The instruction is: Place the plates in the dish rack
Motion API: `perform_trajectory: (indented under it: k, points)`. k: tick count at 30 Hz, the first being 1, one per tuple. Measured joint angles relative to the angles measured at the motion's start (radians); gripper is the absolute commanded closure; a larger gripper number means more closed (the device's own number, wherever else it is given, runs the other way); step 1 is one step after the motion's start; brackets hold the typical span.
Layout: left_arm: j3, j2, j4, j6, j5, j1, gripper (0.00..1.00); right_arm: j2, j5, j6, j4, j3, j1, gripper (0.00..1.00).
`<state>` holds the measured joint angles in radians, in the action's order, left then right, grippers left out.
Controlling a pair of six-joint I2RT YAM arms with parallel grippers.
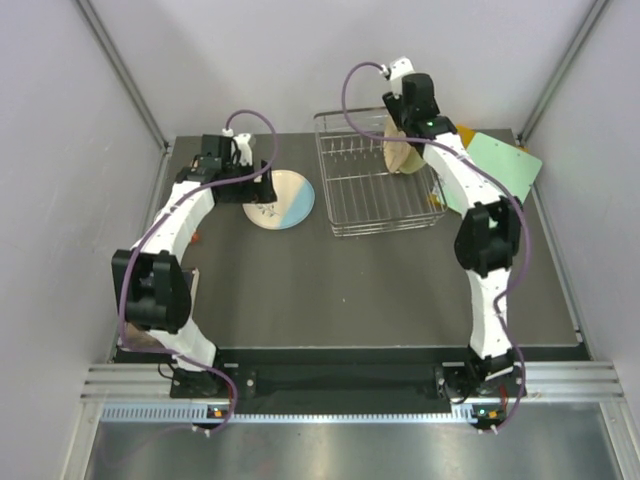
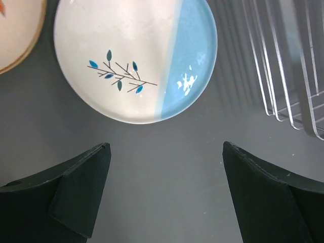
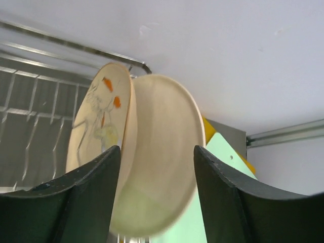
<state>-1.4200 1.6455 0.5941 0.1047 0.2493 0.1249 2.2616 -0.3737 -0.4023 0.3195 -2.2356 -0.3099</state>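
Cream-and-green round ceramic plate (image 3: 167,126) stands on edge in the silver wire dish rack (image 1: 370,215), within the released right hand (image 3: 156,152), beside a tan floral plate (image 3: 101,116). Left hand (image 2: 164,147), spread, faces a flat white-and-blue plate (image 2: 136,55); bare counter (image 2: 167,202) between.

The left arm (image 1: 185,215) is bent at the elbow and reaches forward. The left end effector (image 2: 165,147) points down at the table, with its fingers wide apart. The right arm (image 1: 455,170) is stretched far forward. The right end effector (image 3: 157,149) has its fingers partly apart.
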Motion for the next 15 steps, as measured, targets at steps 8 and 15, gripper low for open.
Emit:
perform_trajectory:
  k: [8,15]
  points:
    - [-0.005,0.208,-0.063,-0.016,0.024,0.021,0.11,-0.518,0.275,0.085,-0.082,0.48,-0.029,0.34]
    - [-0.047,0.353,-0.108,-0.03,0.03,0.053,0.14,-0.623,0.537,0.206,-0.13,0.643,-0.057,0.33]
